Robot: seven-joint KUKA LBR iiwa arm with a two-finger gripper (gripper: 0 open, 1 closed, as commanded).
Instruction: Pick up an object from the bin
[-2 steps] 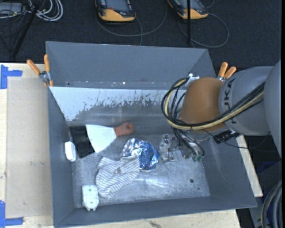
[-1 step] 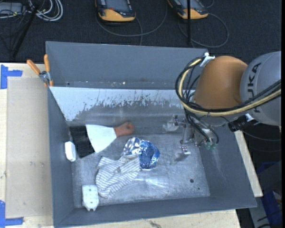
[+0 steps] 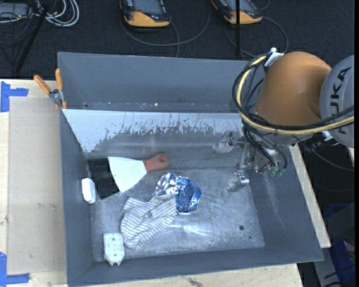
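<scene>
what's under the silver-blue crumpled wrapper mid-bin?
The wrapper overlaps the striped cloth at its lower left. Elsewhere it seems to sit on the bin floor. Anything directly beneath it is covered. The tool hangs apart, to its right.

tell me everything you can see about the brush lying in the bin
The brush lies flat on the bin's floor, left of middle. Black bristles form its left end, a white wedge-shaped middle narrows rightward, and a short reddish-brown handle, seemingly wooden, points right. A small white object sits against the bristles' lower left corner; a striped cloth lies just below, contact unclear.
</scene>
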